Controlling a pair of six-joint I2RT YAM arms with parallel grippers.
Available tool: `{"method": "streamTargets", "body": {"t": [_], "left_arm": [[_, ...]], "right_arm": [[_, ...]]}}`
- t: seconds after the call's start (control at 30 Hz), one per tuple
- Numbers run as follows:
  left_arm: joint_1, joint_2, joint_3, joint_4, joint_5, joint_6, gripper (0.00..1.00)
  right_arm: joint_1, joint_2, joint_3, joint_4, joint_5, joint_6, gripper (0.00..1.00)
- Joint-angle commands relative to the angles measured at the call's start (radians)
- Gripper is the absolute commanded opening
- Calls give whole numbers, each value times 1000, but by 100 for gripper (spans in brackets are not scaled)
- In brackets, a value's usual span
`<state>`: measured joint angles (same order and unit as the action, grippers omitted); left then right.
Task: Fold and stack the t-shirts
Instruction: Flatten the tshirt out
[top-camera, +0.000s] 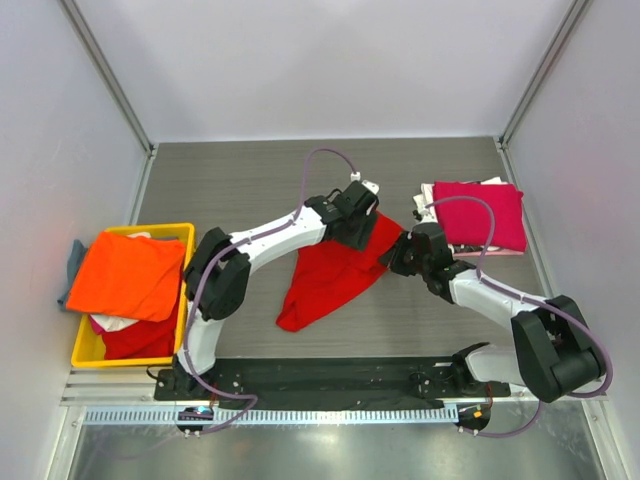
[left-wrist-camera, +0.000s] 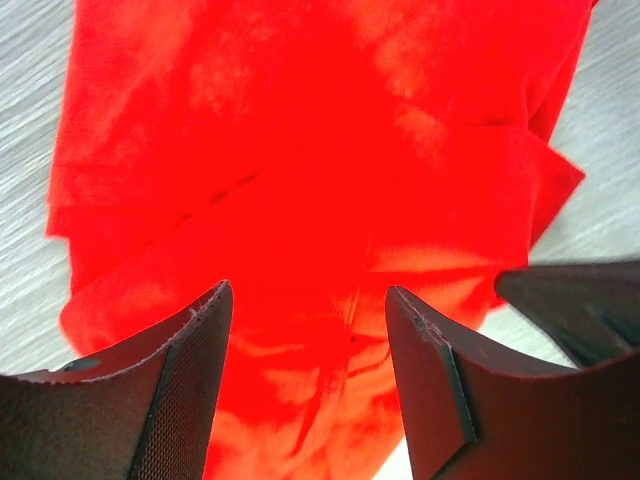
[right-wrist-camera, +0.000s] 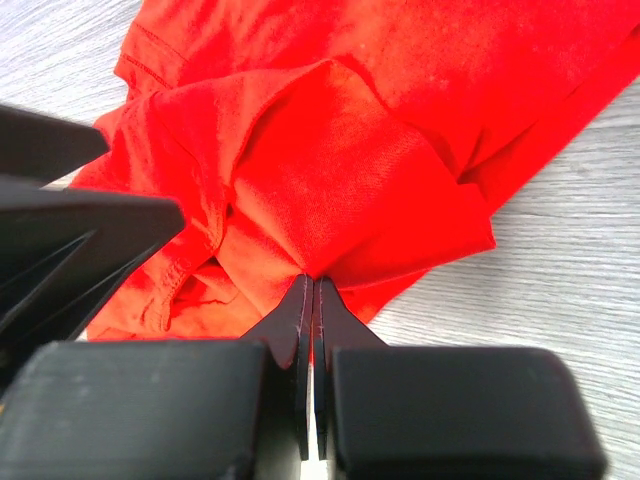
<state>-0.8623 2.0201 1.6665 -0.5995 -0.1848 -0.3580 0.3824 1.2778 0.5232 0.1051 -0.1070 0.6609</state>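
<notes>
A bright red t-shirt lies crumpled mid-table, stretching from the near left to the far right. My left gripper hovers over its far end, open, with only red cloth showing below between the spread fingers. My right gripper is at the shirt's right edge, shut on a pinched fold of the red t-shirt, which gathers to a point at the fingertips. A folded magenta-pink t-shirt rests on a white one at the far right.
A yellow crate at the left edge holds an orange t-shirt on top of red and white cloth. A grey cloth sticks out beside it. The two grippers are close together over the shirt's far end.
</notes>
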Motion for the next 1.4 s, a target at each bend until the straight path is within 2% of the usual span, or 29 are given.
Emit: {"method": "streamTargets", "body": {"t": [0.0, 0.1, 0.2, 0.23, 0.27, 0.37, 0.4, 0.53, 0.67, 0.83, 0.93, 0.97, 1.07, 1.2, 1.37], "left_arm": [[0, 55, 62, -8, 28, 13, 63], [0, 100, 97, -5, 38, 8, 63], [2, 184, 189, -89, 7, 8, 59], [2, 196, 212, -117, 2, 5, 52], [2, 206, 217, -124, -4, -2, 39], [6, 171, 191, -128, -94, -39, 23], [17, 122, 174, -122, -110, -50, 14], [81, -35, 81, -105, -136, -111, 2], [169, -181, 49, -151, -142, -125, 0], [201, -351, -23, -155, -169, -111, 0], [209, -455, -68, -140, -179, -110, 0], [212, -481, -80, -134, -188, -113, 0], [220, -581, -132, -105, -199, -124, 0], [229, -685, -195, -69, -208, -130, 0], [244, -722, -269, -53, -190, -142, 0]], "right_arm": [[3, -41, -18, 60, 29, 23, 1], [3, -43, -32, 74, 33, 32, 1], [3, -38, -37, 76, 36, 39, 1], [3, -37, -37, 76, 35, 39, 1], [3, -37, -40, 77, 35, 39, 1], [3, -41, -45, 77, 46, 42, 1], [3, -40, -46, 76, 50, 40, 1], [-2, -29, -28, 47, 78, 34, 1], [-20, -21, 40, -16, 139, 10, 1], [-25, -41, 124, -77, 127, -40, 1], [-25, -58, 161, -81, 40, -70, 40], [-23, -73, 162, -76, 26, -76, 59], [-22, -95, 140, -55, 20, -89, 69], [-22, -62, 124, -33, -9, -93, 69], [-11, 41, 158, -24, -60, -93, 57]]}}
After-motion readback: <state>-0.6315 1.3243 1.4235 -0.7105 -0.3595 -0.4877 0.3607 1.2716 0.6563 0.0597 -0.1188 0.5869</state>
